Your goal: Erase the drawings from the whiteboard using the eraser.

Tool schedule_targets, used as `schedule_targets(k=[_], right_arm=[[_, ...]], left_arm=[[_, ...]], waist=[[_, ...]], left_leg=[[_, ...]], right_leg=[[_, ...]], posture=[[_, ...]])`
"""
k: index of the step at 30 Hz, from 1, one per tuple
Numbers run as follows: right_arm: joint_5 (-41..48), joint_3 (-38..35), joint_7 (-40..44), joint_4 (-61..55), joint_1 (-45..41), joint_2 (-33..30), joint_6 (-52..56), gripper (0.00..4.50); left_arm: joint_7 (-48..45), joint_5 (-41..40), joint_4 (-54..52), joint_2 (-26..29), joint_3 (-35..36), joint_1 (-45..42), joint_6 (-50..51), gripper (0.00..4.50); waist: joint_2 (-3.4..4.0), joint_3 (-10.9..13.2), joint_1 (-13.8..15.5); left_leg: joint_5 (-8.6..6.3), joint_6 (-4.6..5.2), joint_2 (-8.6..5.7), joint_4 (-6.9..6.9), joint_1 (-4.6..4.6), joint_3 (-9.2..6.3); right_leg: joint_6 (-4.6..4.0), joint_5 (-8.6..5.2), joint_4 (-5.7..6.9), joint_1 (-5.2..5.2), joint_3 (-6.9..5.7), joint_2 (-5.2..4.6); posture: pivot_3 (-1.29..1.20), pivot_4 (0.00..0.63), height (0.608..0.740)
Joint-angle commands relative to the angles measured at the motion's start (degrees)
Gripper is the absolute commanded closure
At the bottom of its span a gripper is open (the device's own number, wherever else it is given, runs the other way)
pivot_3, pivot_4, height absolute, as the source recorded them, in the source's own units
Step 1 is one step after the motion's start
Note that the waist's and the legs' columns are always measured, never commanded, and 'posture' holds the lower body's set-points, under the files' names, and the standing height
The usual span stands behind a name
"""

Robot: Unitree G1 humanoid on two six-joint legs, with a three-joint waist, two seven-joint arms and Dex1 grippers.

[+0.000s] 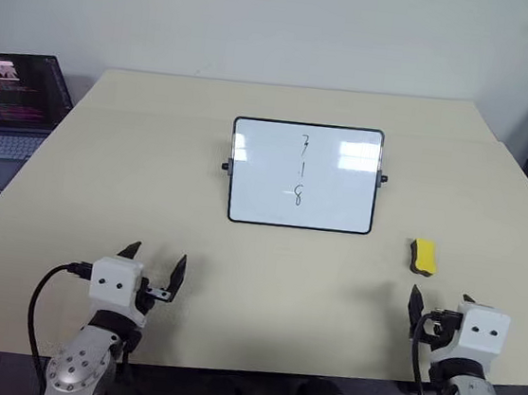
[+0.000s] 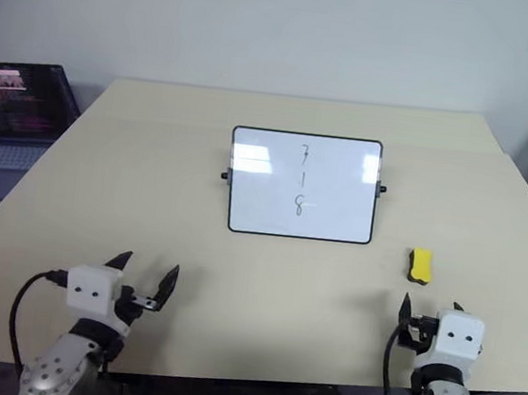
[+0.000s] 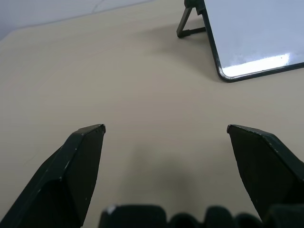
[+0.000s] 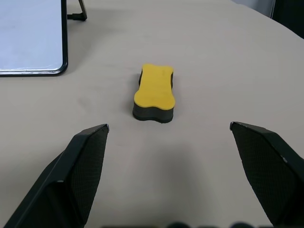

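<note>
The whiteboard (image 1: pixel 305 175) stands propped on the beige table (image 1: pixel 149 203), in the middle toward the back. Its drawings (image 1: pixel 300 171) are thin dark marks in a column, like "7", "1" and "8". The yellow eraser (image 1: pixel 423 257) with a dark underside lies flat on the table to the right of the board, also seen close ahead in the right wrist view as the eraser (image 4: pixel 154 92). My right gripper (image 1: pixel 439 300) hovers open near the front edge, just short of the eraser. My left gripper (image 1: pixel 155 259) is open at the front left, empty.
An open laptop (image 1: pixel 11 112) sits off the table's left side at the back. A light wall runs behind the table. The board's corner (image 3: pixel 251 42) and its stand leg show ahead in the left wrist view.
</note>
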Motion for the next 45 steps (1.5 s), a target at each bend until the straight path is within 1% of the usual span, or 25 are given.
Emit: schedule_targets(k=[1, 10, 12, 15, 19, 23, 26, 30, 34, 37, 40, 43, 45], right_arm=[[1.27, -1.7, 0.82, -1.52, -0.55, -0.87, 0.15, 0.02], [1.7, -2.93, 0.81, 1.01, -4.53, -1.6, 0.54, 0.02], [1.27, -3.01, 0.51, 1.29, -5.1, -1.81, 0.29, 0.02], [2.06, -5.13, 1.43, 3.19, -5.92, -3.25, -1.0, 0.02], [1.69, -5.17, -0.35, 4.05, -6.29, -1.71, -1.15, 0.02], [1.46, -5.48, -0.66, 4.96, -7.07, -1.79, -2.38, 0.02], [1.46, -5.93, -1.24, 4.9, -7.55, -1.76, -2.56, 0.02], [1.67, -6.45, -1.16, 5.55, -8.33, -2.36, -2.79, 0.02], [1.66, -6.79, -1.2, 6.14, -9.4, -2.86, -2.88, 0.02], [1.67, -6.75, -1.08, 6.25, -9.76, -3.01, -2.87, 0.02], [1.59, -6.72, -0.97, 6.64, -10.24, -3.1, -2.91, 0.02], [1.5, -6.48, -0.62, 7.04, -11.02, -3.41, -2.76, 0.02], [1.51, -6.37, -0.42, 7.18, -11.4, -3.61, -2.61, 0.02]], left_arm=[[0.66, -0.43, -6.35, 0.67, 0.89, 0.19, 3.03, 0.0], [4.33, 1.67, -12.11, 0.17, -1.87, -7.76, 13.61, 0.0], [4.22, 1.16, -11.55, 0.63, -1.25, -10.6, 15.13, 0.0], [5.22, 2.2, -11.0, -0.14, -2.7, -13.46, 16.57, 0.0], [3.36, 0.31, -9.57, 1.94, -1.26, -19.31, 18.07, 0.0], [1.59, -1.37, -6.84, 2.86, -0.89, -22.89, 17.97, 0.0], [-2.1, -4.14, -4.63, 4.41, -1.59, -26.22, 18.78, 0.0], [-6.4, -9.49, -2.48, 6.39, -1.2, -33.59, 22.05, 0.0], [-11.97, -14.77, -0.33, 10.18, -0.44, -38.75, 24.99, 0.0], [-15.98, -18.14, 1.14, 13.54, -0.11, -41.29, 27.08, 0.0], [-22.62, -23.78, 2.26, 17.87, -0.1, -43.21, 30.56, 0.0], [-34.21, -29.19, 3.02, 24.08, -2.47, -42.87, 32.8, 0.0], [-40.99, -30.05, 4.23, 27.83, -4.47, -41.77, 32.0, 0.0]], waist=[[-0.02, 0.02, 0.0], [-0.04, 0.03, 0.02], [-0.04, 0.02, 0.04], [-0.04, 0.02, 0.06], [-0.04, 0.02, 0.12], [-0.02, 0.02, 0.0], [-0.03, 0.02, 0.02], [-0.05, 0.03, 0.15], [-0.04, 0.03, -0.03], [-0.03, 0.03, -0.34], [-0.02, 0.04, -0.34], [-0.01, 0.04, -0.35], [0.02, 0.06, -0.33]], left_leg=[[0.0, 0.0, 0.01, 0.0, 0.0, -0.02], [0.0, 0.0, -0.01, 0.01, 0.0, 0.04], [0.01, -0.01, -0.01, 0.0, 0.0, 0.06], [0.01, -0.02, -0.01, -0.01, 0.0, 0.1], [0.01, -0.01, -0.05, 0.0, 0.0, 0.12], [0.02, -0.02, -0.05, 0.0, 0.02, 0.2], [0.02, -0.02, -0.05, 0.0, 0.02, 0.24], [0.02, -0.03, -0.07, 0.03, 0.0, 0.23], [0.05, -0.07, -0.08, 0.01, 0.01, 0.28], [0.12, -0.19, -0.05, 0.0, 0.02, 0.32], [0.12, -0.2, -0.04, 0.0, 0.01, 0.35], [0.12, -0.19, -0.05, 0.0, 0.01, 0.35], [0.09, -0.14, -0.06, -0.03, 0.02, 0.37]], right_leg=[[0.0, 0.0, 0.0, 0.0, -0.01, 0.0], [0.01, 0.01, 0.02, 0.01, -0.06, 0.02], [0.01, 0.01, 0.02, 0.01, -0.07, 0.03], [0.0, 0.01, 0.02, 0.0, -0.08, 0.04], [0.01, 0.02, 0.03, 0.01, -0.08, 0.03], [0.0, 0.02, 0.05, 0.0, -0.04, 0.03], [0.0, 0.02, 0.05, -0.01, -0.03, 0.03], [0.0, 0.02, 0.06, 0.0, -0.09, 0.04], [-0.01, 0.03, 0.07, 0.0, -0.06, 0.05], [-0.22, 0.16, 0.09, -0.03, -0.02, 0.05], [-0.26, 0.18, 0.1, -0.06, 0.0, 0.08], [-0.26, 0.18, 0.1, -0.06, 0.0, 0.09], [-0.27, 0.18, 0.1, -0.06, 0.01, 0.16]], posture=[[0.0, 0.15, 0.74], [0.0, 0.15, 0.74], [0.0, 0.15, 0.74], [0.0, 0.15, 0.74], [0.0, 0.15, 0.74], [0.0, 0.15, 0.74], [0.0, 0.15, 0.74], [0.0, 0.15, 0.74], [0.0, 0.15, 0.74], [0.0, 0.15, 0.74], [0.0, 0.15, 0.74], [0.0, 0.15, 0.74], [0.0, 0.15, 0.74]])
